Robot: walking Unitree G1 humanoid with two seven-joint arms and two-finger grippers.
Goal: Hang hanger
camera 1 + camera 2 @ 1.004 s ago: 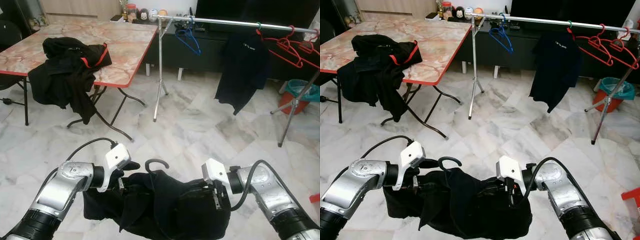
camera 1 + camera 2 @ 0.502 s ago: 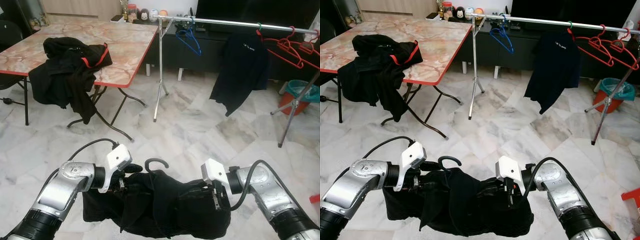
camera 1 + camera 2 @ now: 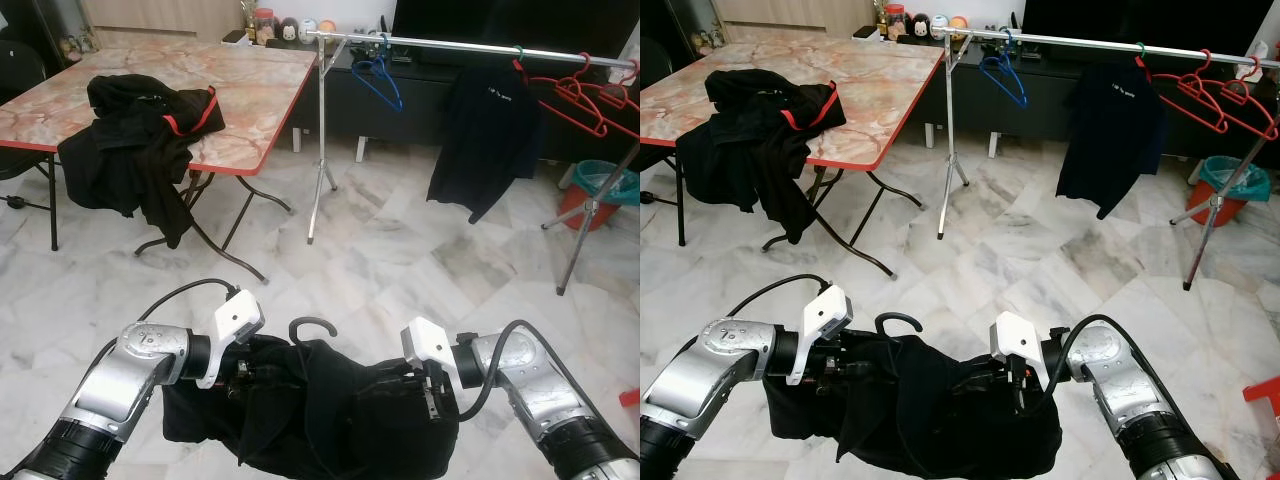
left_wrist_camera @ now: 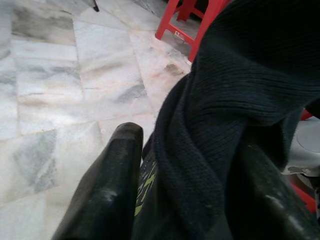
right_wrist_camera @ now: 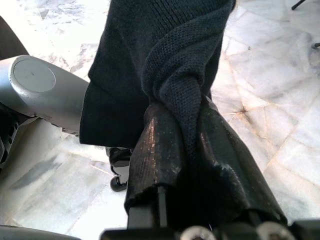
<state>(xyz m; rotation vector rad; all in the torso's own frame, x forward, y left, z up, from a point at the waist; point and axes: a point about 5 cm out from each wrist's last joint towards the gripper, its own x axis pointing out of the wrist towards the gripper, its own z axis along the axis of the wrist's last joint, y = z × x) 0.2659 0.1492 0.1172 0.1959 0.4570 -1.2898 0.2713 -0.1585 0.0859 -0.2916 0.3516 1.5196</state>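
Clamping one end of a black garment (image 3: 330,400) on its hanger (image 3: 312,326): right gripper; left gripper (image 3: 243,366) open around the opposite end.

Even, bright indoor light fills both head views, sharp throughout (faint sheen on the marble floor (image 3: 400,250)). Wrist views are softer; the near fingers (image 4: 107,195) blur slightly.

I see a black knit garment (image 3: 330,400), a blue hanger (image 3: 377,78), red hangers (image 3: 580,98), and a white-grey marbled floor (image 3: 400,250).
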